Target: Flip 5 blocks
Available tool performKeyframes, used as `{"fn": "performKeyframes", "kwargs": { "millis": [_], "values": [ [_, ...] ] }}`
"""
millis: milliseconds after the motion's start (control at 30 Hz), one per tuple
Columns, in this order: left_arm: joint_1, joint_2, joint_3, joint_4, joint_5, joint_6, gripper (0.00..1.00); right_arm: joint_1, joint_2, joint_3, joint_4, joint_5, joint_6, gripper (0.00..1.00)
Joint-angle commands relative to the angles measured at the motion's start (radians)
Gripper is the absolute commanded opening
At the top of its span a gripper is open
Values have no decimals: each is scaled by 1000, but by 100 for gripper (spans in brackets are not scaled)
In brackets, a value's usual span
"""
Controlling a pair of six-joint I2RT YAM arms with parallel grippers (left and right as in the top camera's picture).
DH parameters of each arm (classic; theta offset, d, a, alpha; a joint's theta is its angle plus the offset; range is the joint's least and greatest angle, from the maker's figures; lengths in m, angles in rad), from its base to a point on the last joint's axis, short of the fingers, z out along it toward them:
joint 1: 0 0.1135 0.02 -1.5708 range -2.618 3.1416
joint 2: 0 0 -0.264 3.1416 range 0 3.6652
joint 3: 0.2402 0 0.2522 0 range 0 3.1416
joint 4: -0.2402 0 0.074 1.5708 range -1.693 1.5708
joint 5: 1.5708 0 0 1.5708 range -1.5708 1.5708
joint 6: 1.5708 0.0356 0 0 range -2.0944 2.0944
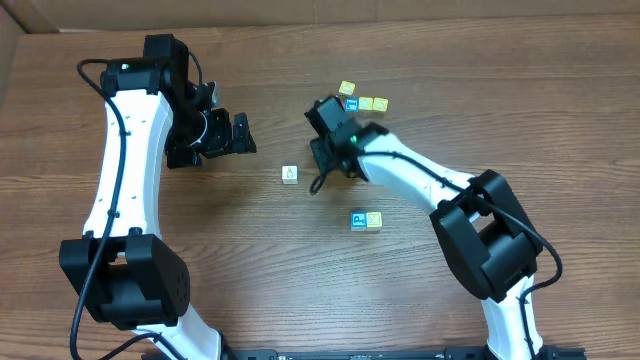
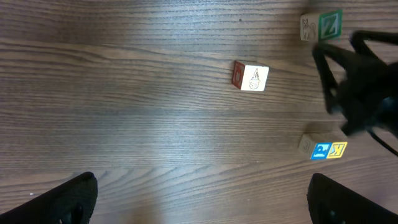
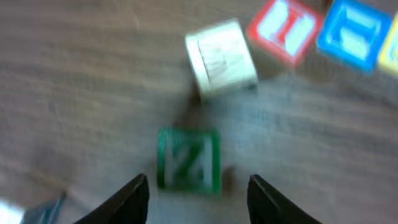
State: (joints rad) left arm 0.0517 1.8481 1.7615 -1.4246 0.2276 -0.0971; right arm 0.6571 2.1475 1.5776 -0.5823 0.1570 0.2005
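Observation:
A green block with a white Z (image 3: 188,159) lies on the table just ahead of my right gripper (image 3: 199,199). Its fingers stand apart with gaps on both sides of the block, so it is open and holds nothing. A white block (image 3: 221,57) sits just beyond the green one. The left wrist view shows that same green block (image 2: 329,25) but not the white block (image 2: 306,28). In the overhead view my right gripper (image 1: 328,150) hides both. A blue block (image 1: 358,220) and a pale yellow block (image 1: 373,220) sit together nearer the front. My left gripper (image 1: 228,135) hangs wide open and empty.
A lone white-topped cube with a red side (image 1: 290,174) lies between the arms. A cluster of yellow cubes (image 1: 372,103) and a blue cube (image 1: 352,103) lies at the back. A red-and-white faced cube (image 3: 284,23) sits beyond the white block.

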Motion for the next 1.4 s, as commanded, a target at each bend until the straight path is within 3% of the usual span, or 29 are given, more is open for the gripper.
{"fn": "performKeyframes", "kwargs": {
  "millis": [0, 167, 400, 800, 1367],
  "values": [
    [-6, 13, 26, 1, -2, 4, 100, -23, -51, 248, -163, -58, 61, 51],
    [-6, 13, 26, 1, -2, 4, 100, -52, -51, 467, -361, -164, 66, 48],
    [-6, 13, 26, 1, -2, 4, 100, -53, -16, 477, -410, -159, 66, 49],
    [-6, 13, 26, 1, -2, 4, 100, -45, 172, 472, -411, -159, 56, 52],
    [-6, 13, 25, 1, -2, 4, 100, -34, 186, 310, -240, -111, 8, 53]
  ]
}}
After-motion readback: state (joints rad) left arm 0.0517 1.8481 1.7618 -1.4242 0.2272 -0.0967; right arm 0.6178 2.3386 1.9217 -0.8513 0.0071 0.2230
